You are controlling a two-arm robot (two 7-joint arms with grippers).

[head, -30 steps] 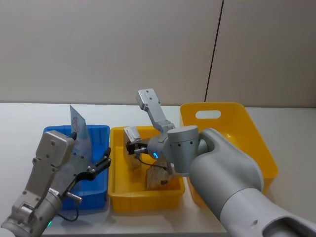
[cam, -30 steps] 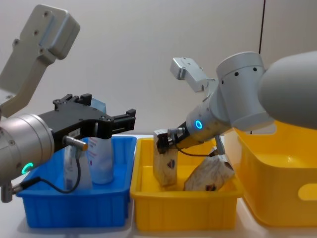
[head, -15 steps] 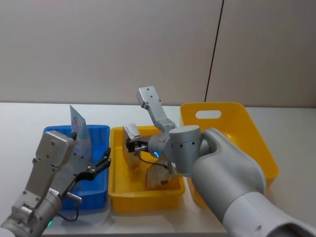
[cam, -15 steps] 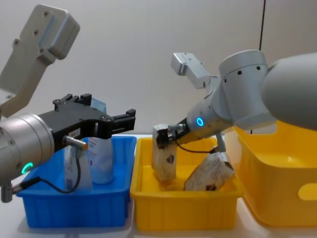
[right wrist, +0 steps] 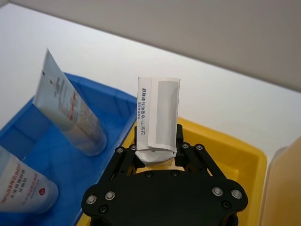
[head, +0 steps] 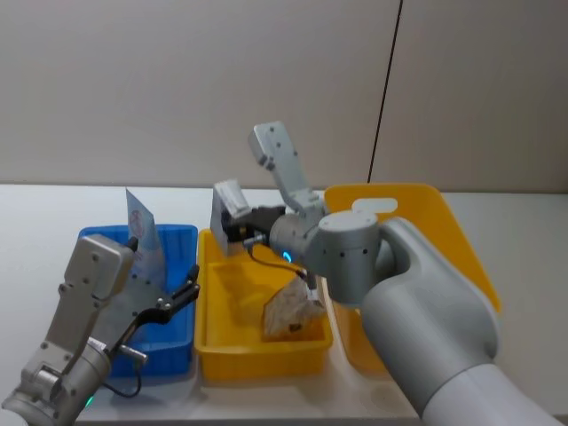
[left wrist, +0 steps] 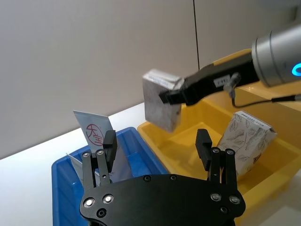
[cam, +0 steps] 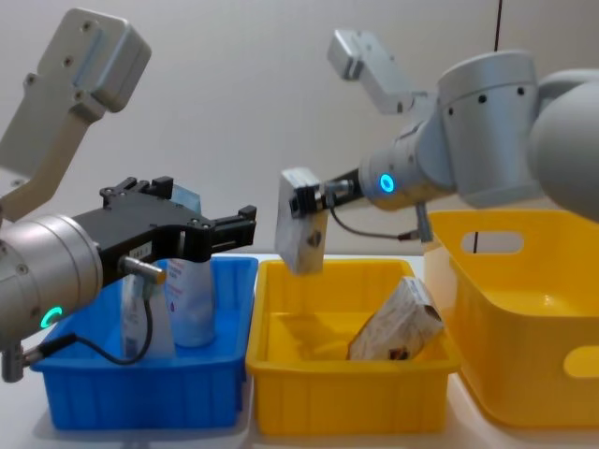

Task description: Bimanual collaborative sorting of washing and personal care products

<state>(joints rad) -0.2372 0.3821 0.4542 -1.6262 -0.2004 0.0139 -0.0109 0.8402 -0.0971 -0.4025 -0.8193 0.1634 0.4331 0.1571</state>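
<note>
While above the middle bin, right gripper around box.

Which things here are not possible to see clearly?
- Floor of the large yellow bin: the right arm covers most in the head view, its own wall in the chest view.
- How many tubes the blue bin holds: the left gripper hides part, chest view.

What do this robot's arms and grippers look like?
Rounded pale grey arms, each with a glowing blue-green light near the wrist and a thin black cable. The left gripper and right gripper are black, studded with silver screws, with two short fingers.
</note>
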